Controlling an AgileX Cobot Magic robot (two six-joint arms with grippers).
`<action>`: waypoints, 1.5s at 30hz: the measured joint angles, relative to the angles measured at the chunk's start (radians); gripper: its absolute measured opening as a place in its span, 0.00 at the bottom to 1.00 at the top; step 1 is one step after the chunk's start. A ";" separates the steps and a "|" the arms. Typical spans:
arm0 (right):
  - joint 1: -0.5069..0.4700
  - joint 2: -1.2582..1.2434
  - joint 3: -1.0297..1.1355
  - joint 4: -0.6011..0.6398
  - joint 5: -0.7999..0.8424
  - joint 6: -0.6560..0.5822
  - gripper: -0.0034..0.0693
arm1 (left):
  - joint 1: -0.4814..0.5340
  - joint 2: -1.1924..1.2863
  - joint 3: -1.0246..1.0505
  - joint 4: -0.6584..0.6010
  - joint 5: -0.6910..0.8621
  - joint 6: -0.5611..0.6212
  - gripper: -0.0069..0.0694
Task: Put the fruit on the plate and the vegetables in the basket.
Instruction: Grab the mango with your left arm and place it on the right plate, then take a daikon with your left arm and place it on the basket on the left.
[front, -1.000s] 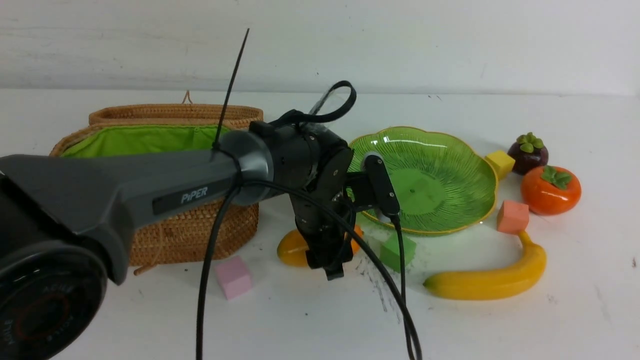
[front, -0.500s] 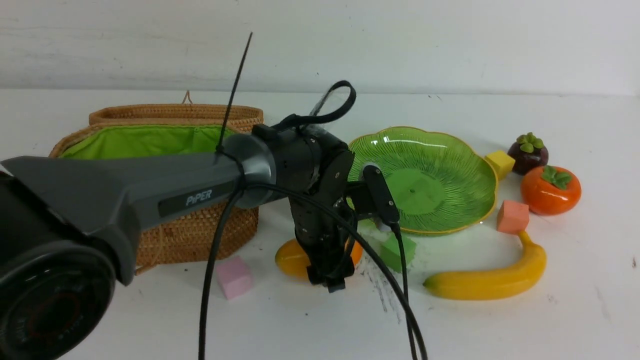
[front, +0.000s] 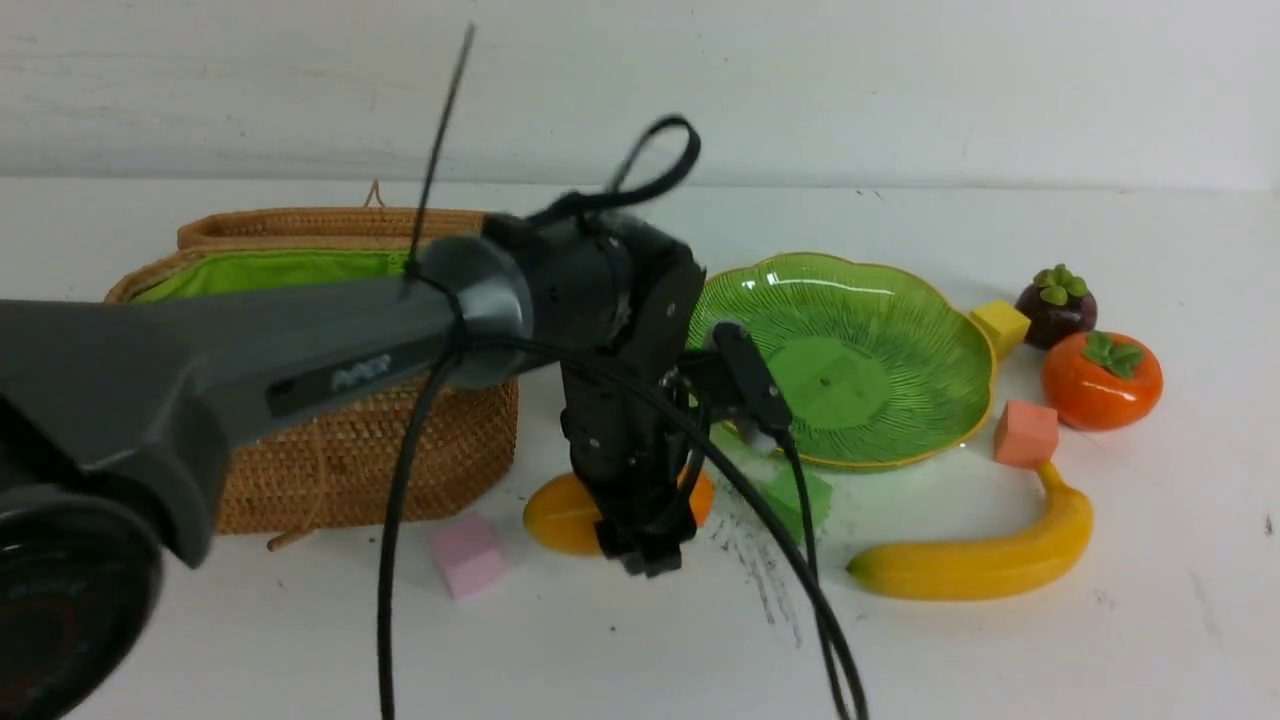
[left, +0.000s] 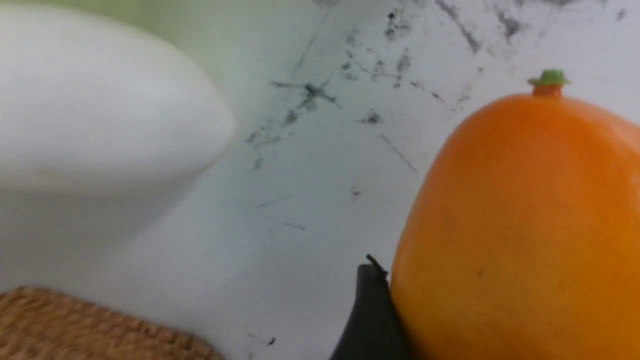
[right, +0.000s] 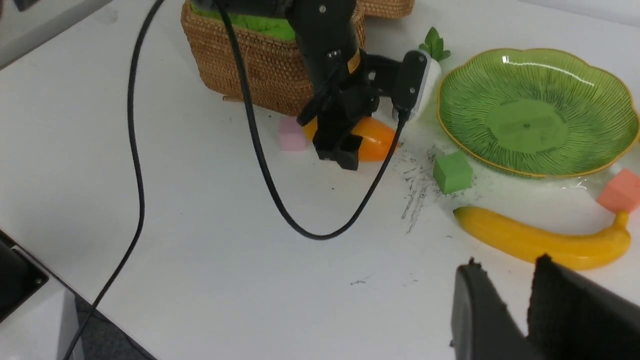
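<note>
Reading fails on the blurred pale label (front: 360, 378) along the left arm (front: 200, 370) and on the small yellow sticker (right: 353, 61) above the left gripper (front: 640, 550), whose jaws stand wide astride the mango (front: 555, 515), one finger (left: 372, 315) touching its skin, though whether they clamp it I cannot tell. The mango lies on the table (front: 1000, 660) between basket (front: 400, 470) and plate (front: 900, 300), the radish (left: 100, 110) seemingly just behind it, while banana (front: 980, 565), persimmon (front: 1100, 385) and mangosteen (front: 1055, 305) sit right of the plate's rim, with open tabletop nearer the camera. The right gripper (right: 507, 270) hangs high up, well away from the banana, jaws narrowly apart and empty.
</note>
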 joint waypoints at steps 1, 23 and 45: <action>0.000 -0.001 0.000 -0.007 -0.009 0.000 0.28 | -0.003 -0.030 -0.021 -0.022 -0.004 -0.021 0.79; 0.000 -0.003 0.000 -0.291 -0.084 0.287 0.29 | -0.017 0.158 -0.121 -0.510 -0.812 0.049 0.81; 0.000 -0.005 0.000 -0.291 -0.061 0.287 0.30 | -0.017 -0.107 -0.123 -0.456 -0.265 -0.332 0.22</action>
